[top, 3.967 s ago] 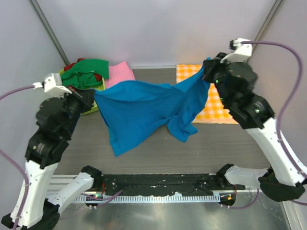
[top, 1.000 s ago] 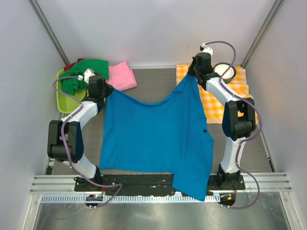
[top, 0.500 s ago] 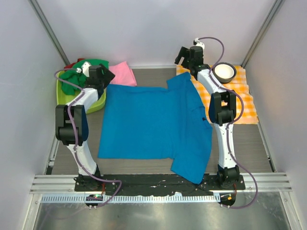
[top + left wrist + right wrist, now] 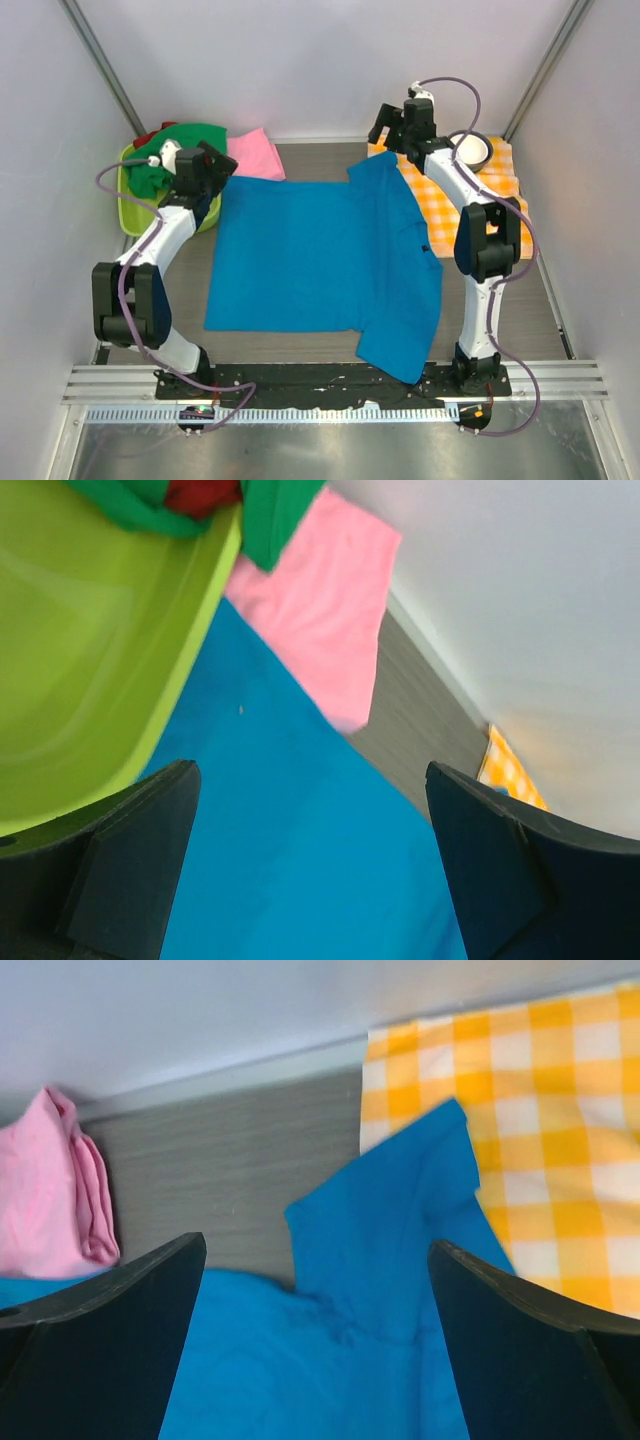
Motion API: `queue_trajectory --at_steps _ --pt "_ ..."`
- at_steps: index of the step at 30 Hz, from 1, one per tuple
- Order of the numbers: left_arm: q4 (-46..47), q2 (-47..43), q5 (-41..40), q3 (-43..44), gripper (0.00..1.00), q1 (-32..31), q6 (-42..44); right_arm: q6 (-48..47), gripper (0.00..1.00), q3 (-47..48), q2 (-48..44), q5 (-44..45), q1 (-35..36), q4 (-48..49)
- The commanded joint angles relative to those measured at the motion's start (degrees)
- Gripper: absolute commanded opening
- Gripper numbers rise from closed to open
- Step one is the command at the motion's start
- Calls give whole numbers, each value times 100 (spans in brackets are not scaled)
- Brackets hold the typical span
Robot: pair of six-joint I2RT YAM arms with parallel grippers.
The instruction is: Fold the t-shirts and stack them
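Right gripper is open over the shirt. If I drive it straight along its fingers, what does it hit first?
Most likely the blue t-shirt: its sleeve corner lies straight ahead between the right gripper's open fingers, just beside the checked cloth. Depth is hard to judge.

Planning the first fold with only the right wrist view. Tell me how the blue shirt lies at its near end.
Observer: The blue t-shirt is spread flat, but its near end is out of the right wrist view.
Operator: Report the left tool.
Observer: The left tool is open above the shirt's far left corner, with nothing between its fingers.
Operator: Name what is left to fold.
Observer: The green t-shirt and the red t-shirt lie bunched in the lime bin at the far left.
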Motion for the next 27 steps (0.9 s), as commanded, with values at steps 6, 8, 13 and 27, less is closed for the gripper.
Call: queue_trajectory --at_steps 6,8,13,27 --pt "-1580 -1055 -32 -706 100 -921 159 31 100 -2117 -2039 1168 262 -1276" --pt "-1747 -1319 -173 -987 100 -1114 246 84 100 -2750 -2479 1529 324 -1234" --pt "-1925 -1776 -104 -1654 100 -1159 212 84 100 -3094 -2324 1944 307 -953" --pt "-1670 -2348 29 -2060 100 -1159 352 5 78 -644 5 2489 -80 -907"
